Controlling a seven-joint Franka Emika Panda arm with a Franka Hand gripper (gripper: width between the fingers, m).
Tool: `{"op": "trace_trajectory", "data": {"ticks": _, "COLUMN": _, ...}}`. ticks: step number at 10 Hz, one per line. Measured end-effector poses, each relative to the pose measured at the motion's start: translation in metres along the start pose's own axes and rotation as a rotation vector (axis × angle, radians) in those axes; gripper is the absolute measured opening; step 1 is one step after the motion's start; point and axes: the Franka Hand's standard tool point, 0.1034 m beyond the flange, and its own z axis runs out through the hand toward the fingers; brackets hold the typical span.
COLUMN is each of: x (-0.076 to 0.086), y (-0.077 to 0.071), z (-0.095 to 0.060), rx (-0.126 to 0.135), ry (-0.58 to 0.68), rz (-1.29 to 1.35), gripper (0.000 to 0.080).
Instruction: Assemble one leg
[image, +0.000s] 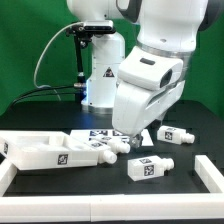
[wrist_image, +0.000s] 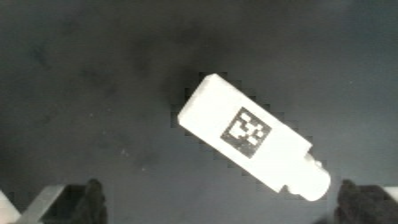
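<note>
Leg (wrist_image: 254, 140) of white plastic, tagged in black and white, lies flat on the dark counter (wrist_image: 89, 90) beneath the end effector (wrist_image: 214, 202), whose fingers (wrist_image: 68, 200) stand wide apart and grip nothing, both clear of the block. Seen from the wrist, the block sits skewed to the line between those fingers, its narrow stub end pointing toward one of them. Closing from this pose could catch it corner to corner and spin or flick it away, and a careless descent might knock the similar legs (image: 176, 135) lying near the end effector.
</note>
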Motion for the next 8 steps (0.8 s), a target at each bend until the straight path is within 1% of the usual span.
{"op": "trace_trajectory", "data": {"ticks": 8, "x": 0.0000, "y": 0.0000, "z": 0.0002, "rx": 0.000, "ry": 0.000, "rz": 0.000, "gripper": 0.0649}}
